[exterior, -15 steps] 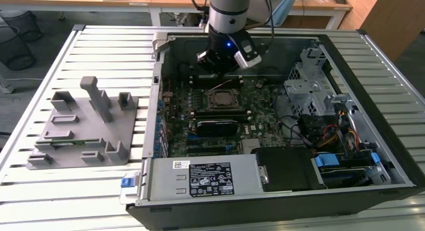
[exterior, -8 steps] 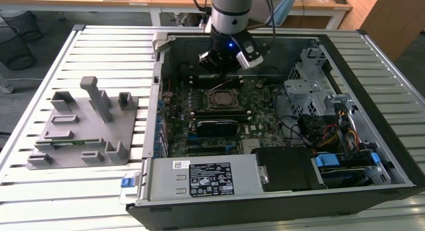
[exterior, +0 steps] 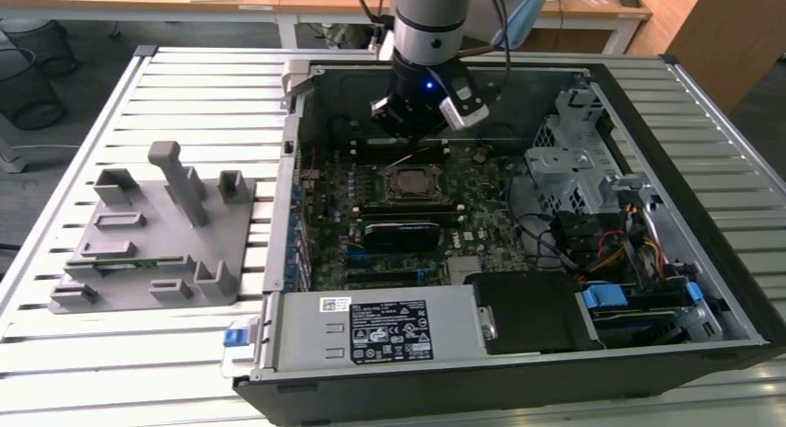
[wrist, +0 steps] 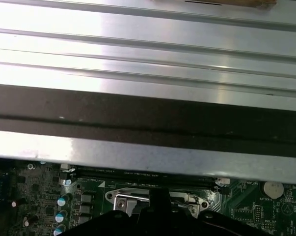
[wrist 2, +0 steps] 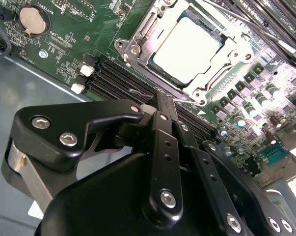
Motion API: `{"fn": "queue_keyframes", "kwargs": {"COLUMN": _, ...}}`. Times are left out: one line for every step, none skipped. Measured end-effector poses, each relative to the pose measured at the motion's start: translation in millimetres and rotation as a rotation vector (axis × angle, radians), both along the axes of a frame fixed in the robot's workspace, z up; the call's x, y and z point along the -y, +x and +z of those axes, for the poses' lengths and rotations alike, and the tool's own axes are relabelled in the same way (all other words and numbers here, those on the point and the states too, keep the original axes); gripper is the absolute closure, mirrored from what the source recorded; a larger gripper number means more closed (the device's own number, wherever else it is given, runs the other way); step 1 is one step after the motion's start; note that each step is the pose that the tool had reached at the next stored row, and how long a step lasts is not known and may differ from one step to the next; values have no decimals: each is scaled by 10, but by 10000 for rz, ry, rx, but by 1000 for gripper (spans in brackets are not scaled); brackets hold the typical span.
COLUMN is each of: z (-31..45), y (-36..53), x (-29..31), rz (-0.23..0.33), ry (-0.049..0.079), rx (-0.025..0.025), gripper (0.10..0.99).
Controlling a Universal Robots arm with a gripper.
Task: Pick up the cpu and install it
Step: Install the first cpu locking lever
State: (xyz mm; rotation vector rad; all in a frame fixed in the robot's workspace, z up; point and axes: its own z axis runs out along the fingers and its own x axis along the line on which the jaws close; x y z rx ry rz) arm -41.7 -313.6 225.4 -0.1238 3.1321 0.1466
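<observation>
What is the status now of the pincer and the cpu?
Pincer above the motherboard, beside the socket, holding nothing visible. Cpu seated in the socket frame. Nothing in the way.

The exterior view looks steeply down from high over the open computer case [exterior: 491, 215] on the slatted table [exterior: 184, 86]. Both wrist views sit close above the motherboard, sharing the socket [wrist 2: 187, 49] [wrist: 157, 199].

In the first wrist view the gripper [wrist: 160, 216] covers most of the socket [wrist: 119, 200]. In the exterior view the arm [exterior: 430, 22] is cut by the 12 o'clock edge, and the label [exterior: 390, 329] print is too small to read.
</observation>
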Motion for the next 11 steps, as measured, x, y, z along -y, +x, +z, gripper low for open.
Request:
{"fn": "queue_keyframes", "kwargs": {"z": -4, "y": 5, "x": -2, "rz": 0, "ry": -1, "rx": 0, "gripper": 980}}
{"fn": "queue_keyframes", "kwargs": {"z": -9, "y": 12, "x": -5, "rz": 0, "ry": 1, "rx": 0, "gripper": 980}}
{"fn": "queue_keyframes", "kwargs": {"z": -13, "y": 18, "x": -6, "rz": 0, "ry": 0, "rx": 0, "gripper": 980}}
{"fn": "queue_keyframes", "kwargs": {"z": -17, "y": 24, "x": -9, "rz": 0, "ry": 1, "rx": 1, "gripper": 980}}
{"fn": "queue_keyframes", "kwargs": {"z": -21, "y": 31, "x": -10, "rz": 0, "ry": 1, "rx": 1, "gripper": 980}}
{"fn": "queue_keyframes", "kwargs": {"z": -25, "y": 37, "x": -12, "rz": 0, "ry": 0, "rx": 1, "gripper": 980}}
{"fn": "queue_keyframes", "kwargs": {"z": -28, "y": 44, "x": -13, "rz": -1, "ry": 1, "rx": 1, "gripper": 980}}
{"fn": "queue_keyframes", "kwargs": {"z": -32, "y": 50, "x": -14, "rz": 0, "ry": 1, "rx": 1, "gripper": 980}}
{"fn": "queue_keyframes", "kwargs": {"z": -36, "y": 54, "x": -15, "rz": 0, "ry": 2, "rx": 1, "gripper": 980}}
{"fn": "queue_keyframes", "kwargs": {"z": -40, "y": 59, "x": -16, "rz": 0, "ry": 2, "rx": 1, "gripper": 980}}
{"fn": "queue_keyframes", "kwargs": {"z": -45, "y": 64, "x": -16, "rz": 1, "ry": 1, "rx": 1, "gripper": 980}}
